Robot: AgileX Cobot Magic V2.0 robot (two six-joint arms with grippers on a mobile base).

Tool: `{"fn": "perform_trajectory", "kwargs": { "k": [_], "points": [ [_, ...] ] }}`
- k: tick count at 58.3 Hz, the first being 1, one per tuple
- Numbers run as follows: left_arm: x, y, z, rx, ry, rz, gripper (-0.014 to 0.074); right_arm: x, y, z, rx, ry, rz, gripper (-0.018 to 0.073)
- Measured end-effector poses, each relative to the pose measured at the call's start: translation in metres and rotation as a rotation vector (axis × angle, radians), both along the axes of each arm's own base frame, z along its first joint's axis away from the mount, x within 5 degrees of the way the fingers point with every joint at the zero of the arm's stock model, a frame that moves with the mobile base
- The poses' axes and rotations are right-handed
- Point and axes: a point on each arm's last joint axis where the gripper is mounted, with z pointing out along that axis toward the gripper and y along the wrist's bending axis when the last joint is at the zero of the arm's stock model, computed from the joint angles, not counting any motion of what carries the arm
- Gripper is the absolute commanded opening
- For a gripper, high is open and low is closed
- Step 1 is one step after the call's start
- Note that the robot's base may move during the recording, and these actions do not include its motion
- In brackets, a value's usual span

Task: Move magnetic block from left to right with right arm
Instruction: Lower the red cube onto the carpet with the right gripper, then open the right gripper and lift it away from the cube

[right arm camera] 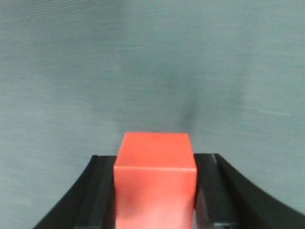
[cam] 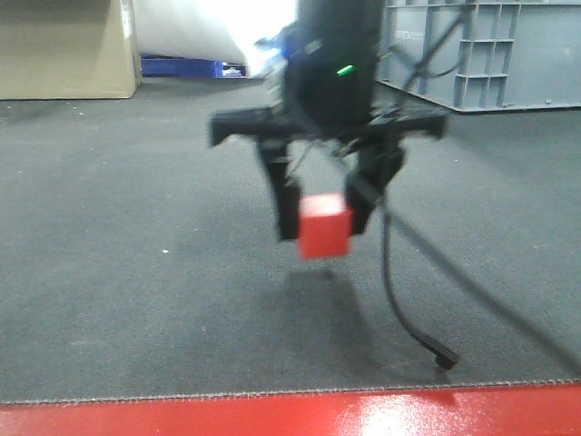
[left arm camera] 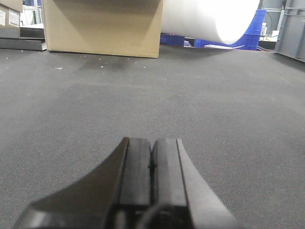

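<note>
The magnetic block [cam: 324, 225] is a plain red cube, held in the air above the grey carpet with its shadow below it. My right gripper [cam: 323, 216] is shut on it, one black finger on each side. In the right wrist view the block [right arm camera: 155, 176] fills the space between the two fingers of the gripper [right arm camera: 155, 162]. My left gripper [left arm camera: 152, 152] shows only in the left wrist view, well above the carpet, pads pressed together with nothing between them.
A black cable [cam: 408, 309] hangs from the right arm and trails on the carpet. A cardboard box [left arm camera: 102, 26] and a white roll [left arm camera: 209, 19] stand at the back left, a grey crate [cam: 481, 50] at the back right. A red strip [cam: 300, 413] runs along the front edge.
</note>
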Motion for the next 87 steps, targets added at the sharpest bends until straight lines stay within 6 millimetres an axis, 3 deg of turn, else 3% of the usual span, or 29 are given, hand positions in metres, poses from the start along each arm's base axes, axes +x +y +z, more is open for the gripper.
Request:
{"fn": "perform_trajectory", "kwargs": {
  "k": [10, 30, 44, 53, 64, 73, 87],
  "points": [
    [0.000, 0.000, 0.000, 0.000, 0.000, 0.000, -0.0117, -0.003, 0.017, -0.016, -0.017, 0.041, -0.033, 0.0253],
    [0.000, 0.000, 0.000, 0.000, 0.000, 0.000, -0.0117, -0.005, 0.021, -0.018, -0.005, 0.059, -0.047, 0.0272],
    [0.000, 0.000, 0.000, 0.000, 0.000, 0.000, -0.0117, -0.005, 0.021, -0.018, 0.003, 0.066, -0.069, 0.0602],
    [0.000, 0.000, 0.000, 0.000, 0.000, 0.000, -0.0117, -0.006, 0.022, -0.017, 0.012, 0.073, -0.105, 0.0638],
    [0.000, 0.000, 0.000, 0.000, 0.000, 0.000, -0.0117, -0.008, 0.020, 0.000, 0.046, 0.035, -0.111, 0.0631],
    [0.000, 0.000, 0.000, 0.000, 0.000, 0.000, -0.0117, -0.013, 0.012, 0.028, 0.063, -0.036, -0.055, 0.0631],
    [0.000, 0.000, 0.000, 0.000, 0.000, 0.000, -0.0117, -0.035, -0.017, 0.068, 0.096, -0.168, 0.064, 0.0631]
  ]
}}
